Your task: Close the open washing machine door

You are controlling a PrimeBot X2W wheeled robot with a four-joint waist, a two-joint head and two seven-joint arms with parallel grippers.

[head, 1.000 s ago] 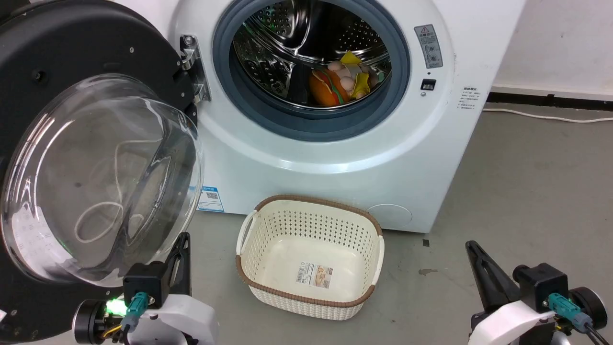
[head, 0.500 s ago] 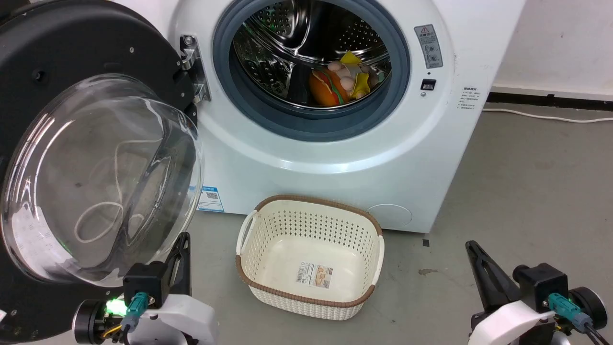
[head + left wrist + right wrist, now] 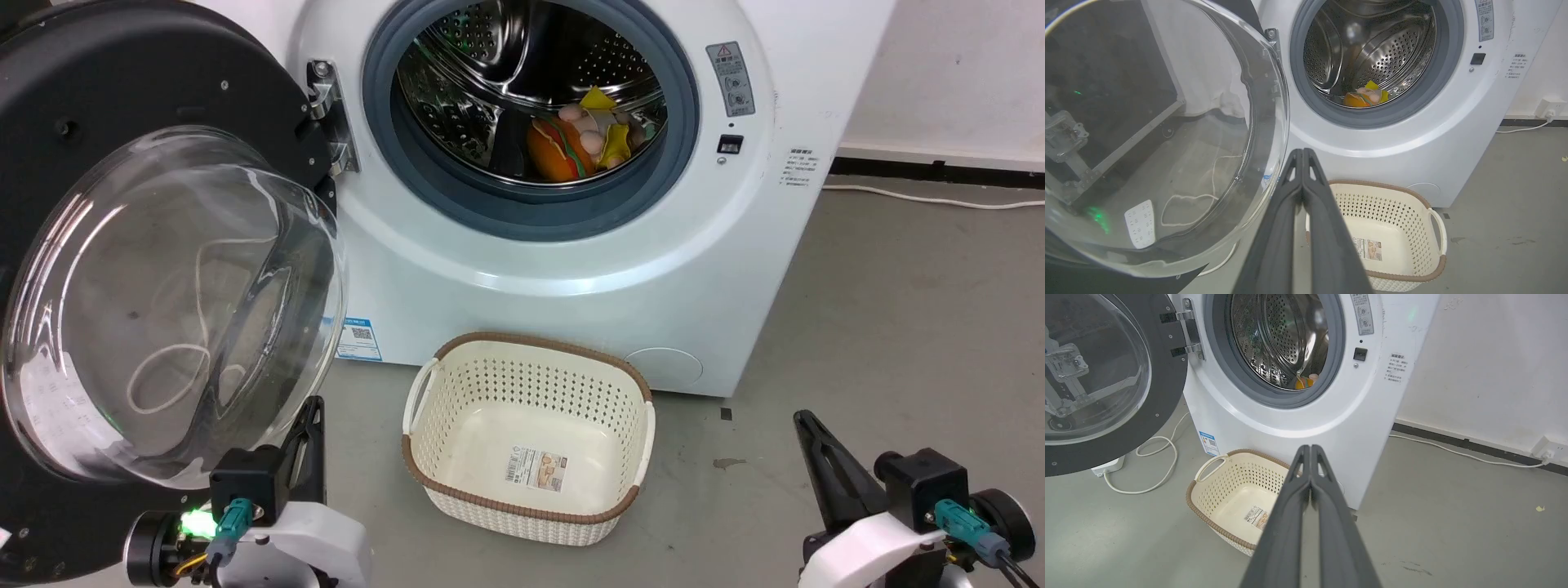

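Observation:
The washing machine door (image 3: 163, 294) stands swung wide open at the left, black-rimmed with a bulging clear glass bowl (image 3: 1167, 134), hinged at the machine's left side (image 3: 1098, 375). The white washing machine (image 3: 571, 269) shows its steel drum opening (image 3: 531, 90) with colourful soft items (image 3: 584, 135) inside. My left gripper (image 3: 313, 406) sits low, just below the door's glass bowl, fingers pressed together and holding nothing (image 3: 1303, 152). My right gripper (image 3: 802, 418) rests at the lower right over the floor, likewise shut and holding nothing (image 3: 1310, 448).
A cream perforated basket (image 3: 420, 457) with a brown rim stands on the grey floor before the machine, between my grippers. A white cable (image 3: 1147, 473) loops on the floor under the door. Another cable (image 3: 1461, 455) runs along the wall to a socket (image 3: 1549, 447).

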